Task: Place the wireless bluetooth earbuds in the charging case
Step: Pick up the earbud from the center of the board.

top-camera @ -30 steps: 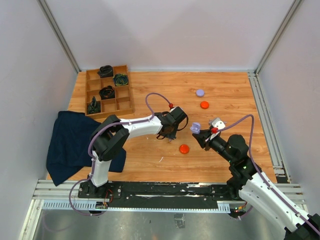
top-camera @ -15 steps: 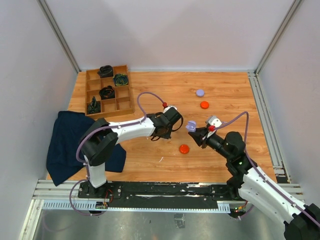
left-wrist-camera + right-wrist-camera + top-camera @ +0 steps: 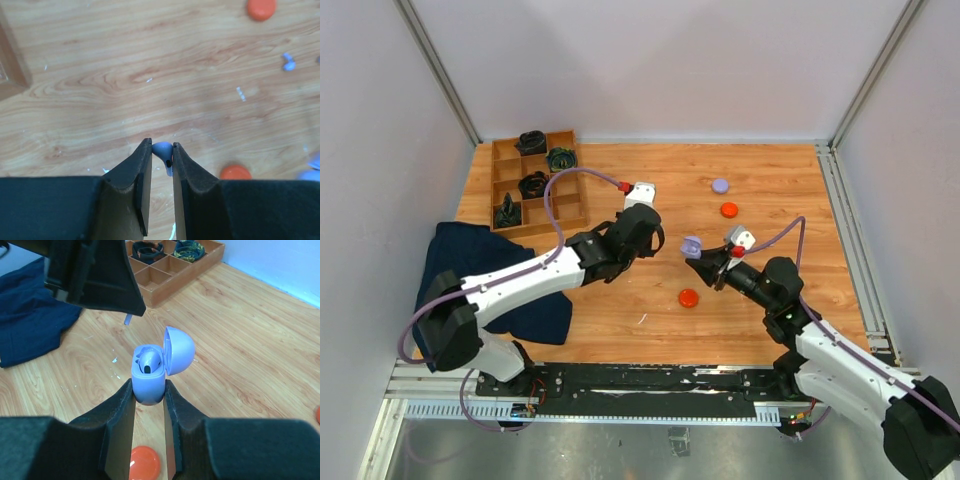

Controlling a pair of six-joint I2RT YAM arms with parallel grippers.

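Pinching a lavender earbud (image 3: 162, 150) by its rounded head between the left fingers (image 3: 176, 155), drawn in narrow, aloft over the wooden desk (image 3: 770, 190) and near the lavender charging case (image 3: 149, 382) without touching it. Gripping that case upright by its lower body with the right fingers (image 3: 125, 400), likewise narrow, lid swung open to one side.

Judged as the second insertion of the task, going by a second earbud (image 3: 148, 361) apparently seated in the case already, seen from the right wrist. Calling next for lining the held stem over whichever socket is free, lowering it straight in, and releasing only once seated, all while keeping the case level.

Hard to make out: the free socket itself, hidden behind the second earbud and the case wall. Also partly hidden: the held stem, sunk between the fingers in the left wrist view and showing only as a sliver below them from the right wrist. Impossible to judge from above how earbud and case stand in height.

Lying unused on the desk: orange-red discs (image 3: 688, 297) and a loose lavender piece (image 3: 287, 61), too small to identify.
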